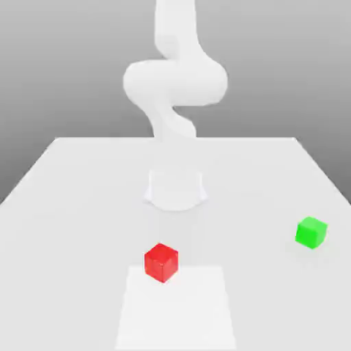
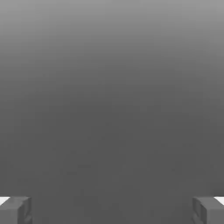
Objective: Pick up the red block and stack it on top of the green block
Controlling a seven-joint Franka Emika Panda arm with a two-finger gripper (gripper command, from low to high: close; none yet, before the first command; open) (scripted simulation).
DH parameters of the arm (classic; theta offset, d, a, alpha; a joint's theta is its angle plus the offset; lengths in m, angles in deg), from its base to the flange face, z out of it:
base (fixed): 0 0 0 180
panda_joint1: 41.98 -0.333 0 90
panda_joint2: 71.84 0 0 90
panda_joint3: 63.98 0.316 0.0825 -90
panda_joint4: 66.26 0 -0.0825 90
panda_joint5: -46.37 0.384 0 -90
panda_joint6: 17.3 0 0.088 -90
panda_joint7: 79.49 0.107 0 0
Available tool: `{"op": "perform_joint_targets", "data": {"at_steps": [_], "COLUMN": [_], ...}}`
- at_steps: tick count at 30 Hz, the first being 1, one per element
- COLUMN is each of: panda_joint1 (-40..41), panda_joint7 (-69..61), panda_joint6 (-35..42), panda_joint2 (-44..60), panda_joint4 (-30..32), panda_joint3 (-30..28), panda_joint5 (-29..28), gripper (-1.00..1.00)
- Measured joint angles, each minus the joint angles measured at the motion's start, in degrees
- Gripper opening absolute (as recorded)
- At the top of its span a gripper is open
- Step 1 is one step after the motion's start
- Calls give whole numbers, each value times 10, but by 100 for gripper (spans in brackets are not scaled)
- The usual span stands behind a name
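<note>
Red block (image 1: 161, 262) is what we find on the white table (image 1: 68, 192), upright on one face at the far edge of a paler square patch (image 1: 177, 308) marked on the surface. Taking that red cube as our landmark, we see the green block (image 1: 311, 232) well apart from it toward the exterior view's right and a little farther back, also flat on the table. Behind the red cube, we see the white arm (image 1: 175, 82) rising from its round base (image 1: 175, 189). In the hand view we see the gripper (image 2: 112, 210) with its two grey fingertips (image 2: 15, 210) spread wide, nothing between them, only a plain grey surface beyond.
</note>
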Motion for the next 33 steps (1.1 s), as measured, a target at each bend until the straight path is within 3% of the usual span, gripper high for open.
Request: {"op": "perform_joint_targets", "data": {"at_steps": [14,25,33], "panda_joint1": [-32,-62,-83], "panda_joint7": [-223,-461,-512], "panda_joint6": [-144,-262,-323], "panda_joint2": [189,323,397], "panda_joint4": [187,335,339], "panda_joint3": [-55,-143,-158], "panda_joint5": [-79,-64,-28], "gripper": [0,0,0]}}
